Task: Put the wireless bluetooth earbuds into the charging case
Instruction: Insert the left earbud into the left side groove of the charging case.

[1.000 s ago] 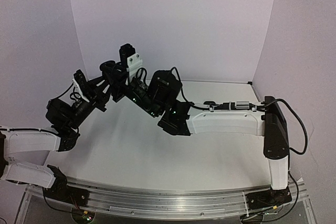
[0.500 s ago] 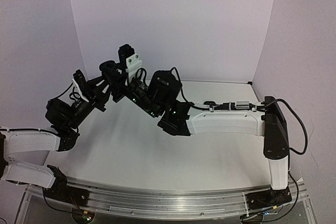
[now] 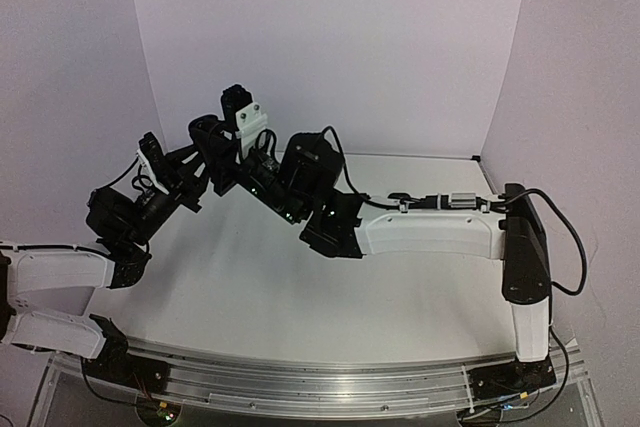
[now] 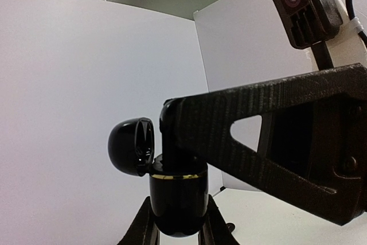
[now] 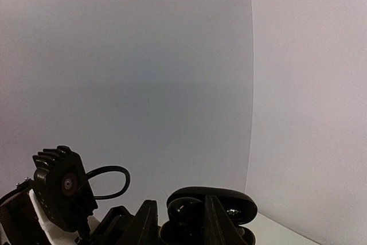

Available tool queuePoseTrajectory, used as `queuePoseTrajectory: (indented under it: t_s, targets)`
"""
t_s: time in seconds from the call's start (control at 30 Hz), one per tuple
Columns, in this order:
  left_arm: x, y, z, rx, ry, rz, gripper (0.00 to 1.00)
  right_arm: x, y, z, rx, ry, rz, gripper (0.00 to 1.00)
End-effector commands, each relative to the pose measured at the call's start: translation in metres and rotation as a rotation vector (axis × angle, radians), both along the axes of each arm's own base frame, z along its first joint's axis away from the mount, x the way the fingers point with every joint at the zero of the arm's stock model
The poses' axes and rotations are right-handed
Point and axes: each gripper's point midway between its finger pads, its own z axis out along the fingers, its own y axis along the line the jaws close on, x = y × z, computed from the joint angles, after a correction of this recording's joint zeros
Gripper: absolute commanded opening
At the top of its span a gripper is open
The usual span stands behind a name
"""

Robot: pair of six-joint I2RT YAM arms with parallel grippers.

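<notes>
The earbud (so I judged that small dark rounded bit, too dim to be sure) sat inside my right end effector, right at the mouth of the charging case. The lid was flipped open to one side. My left end effector was pinching the case's lower half, holding it upright in the air above the desk. The right one stood slightly parted around the bud; gripping or letting go, I could not tell.

The risk: if the bud was not seated in its pocket, it could tip out and drop to the desk. A sideways nudge from my right finger could also twist the case in the left pinch.

The left wrist view showed case, lid and pinch plainly but hid the bud. The right wrist view showed the bud. From the top, the wrists covered it all.
</notes>
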Motion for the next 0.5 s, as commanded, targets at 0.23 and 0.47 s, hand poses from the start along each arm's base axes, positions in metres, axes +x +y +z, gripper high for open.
queuePoseTrajectory:
  t_s: [0.23,0.47]
  targets:
    - [-0.02,0.006,0.03,-0.053,-0.092,-0.042,0.0,0.002,-0.006,0.02,-0.007,-0.013,-0.046,0.32]
    - [-0.02,0.006,0.029,-0.052,-0.089,-0.041,0.0,0.004,-0.008,0.025,-0.021,-0.025,-0.064,0.33]
